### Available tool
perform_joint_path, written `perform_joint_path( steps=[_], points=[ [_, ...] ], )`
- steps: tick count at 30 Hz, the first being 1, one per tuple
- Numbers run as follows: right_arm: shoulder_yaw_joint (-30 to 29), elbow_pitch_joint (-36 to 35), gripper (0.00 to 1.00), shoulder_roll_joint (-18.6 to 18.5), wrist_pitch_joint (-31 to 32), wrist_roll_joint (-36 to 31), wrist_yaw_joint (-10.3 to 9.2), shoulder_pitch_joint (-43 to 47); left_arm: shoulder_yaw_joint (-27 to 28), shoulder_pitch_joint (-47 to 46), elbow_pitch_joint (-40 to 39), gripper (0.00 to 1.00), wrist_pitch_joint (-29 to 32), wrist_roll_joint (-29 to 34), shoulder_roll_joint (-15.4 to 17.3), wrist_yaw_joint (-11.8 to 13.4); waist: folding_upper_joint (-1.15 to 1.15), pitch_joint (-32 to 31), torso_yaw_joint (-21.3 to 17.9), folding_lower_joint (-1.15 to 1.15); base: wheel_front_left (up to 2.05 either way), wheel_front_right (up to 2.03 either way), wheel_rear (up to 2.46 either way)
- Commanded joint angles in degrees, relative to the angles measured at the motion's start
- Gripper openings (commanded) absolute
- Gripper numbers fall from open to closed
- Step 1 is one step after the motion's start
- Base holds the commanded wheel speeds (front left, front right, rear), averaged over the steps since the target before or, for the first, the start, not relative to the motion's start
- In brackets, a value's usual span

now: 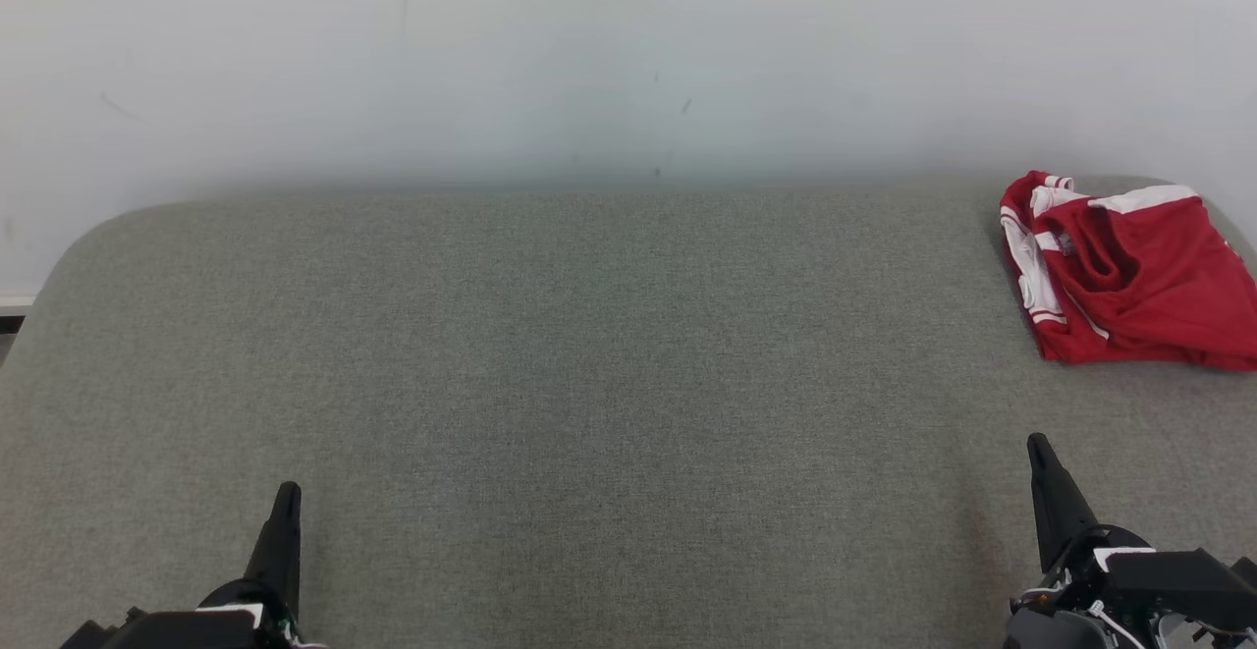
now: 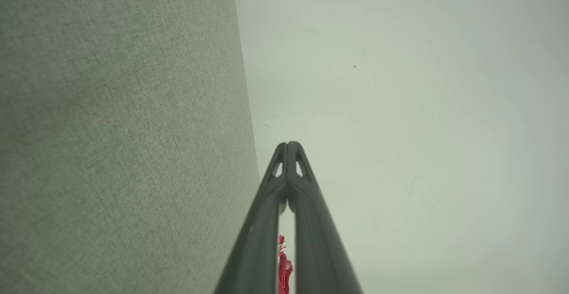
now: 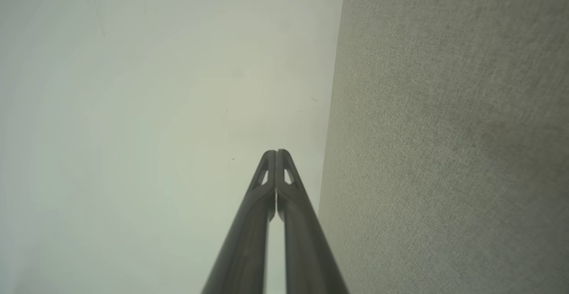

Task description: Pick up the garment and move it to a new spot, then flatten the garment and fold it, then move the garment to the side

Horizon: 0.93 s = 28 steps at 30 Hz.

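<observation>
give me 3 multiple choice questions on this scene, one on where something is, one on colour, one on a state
1. Where does the garment lie on the table in the head view?
A. far right
B. near left
C. centre

2. What colours is the garment?
A. blue and yellow
B. red and white
C. all black

3. How are the left gripper and right gripper?
A. both shut on the garment
B. both wide open
C. both shut, empty

Answers:
1 A, it sits by the far right edge.
2 B, red cloth with white trim.
3 C, the fingertips meet in both wrist views and the garment lies apart from them.
</observation>
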Motion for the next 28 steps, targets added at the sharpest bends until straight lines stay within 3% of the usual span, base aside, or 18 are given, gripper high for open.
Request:
perform_joint_path(
  steps=[1, 28],
  points=[
    [-0.17, 0.03, 0.00, 0.11, 0.17, 0.16, -0.12, -0.44, 0.19, -0.65, 0.12, 0.00, 0.05, -0.31, 0.15, -0.16, 0.00, 0.00, 0.00, 0.00, 0.00, 0.00, 0.00],
    [-0.43, 0.05, 0.00, 0.31, 0.41, -0.19, -0.12, -0.46, 0.16, -0.62, 0.11, 0.00, 0.03, -0.28, 0.15, -0.16, 0.00, 0.00, 0.00, 0.00, 0.00, 0.00, 0.00]
  ],
)
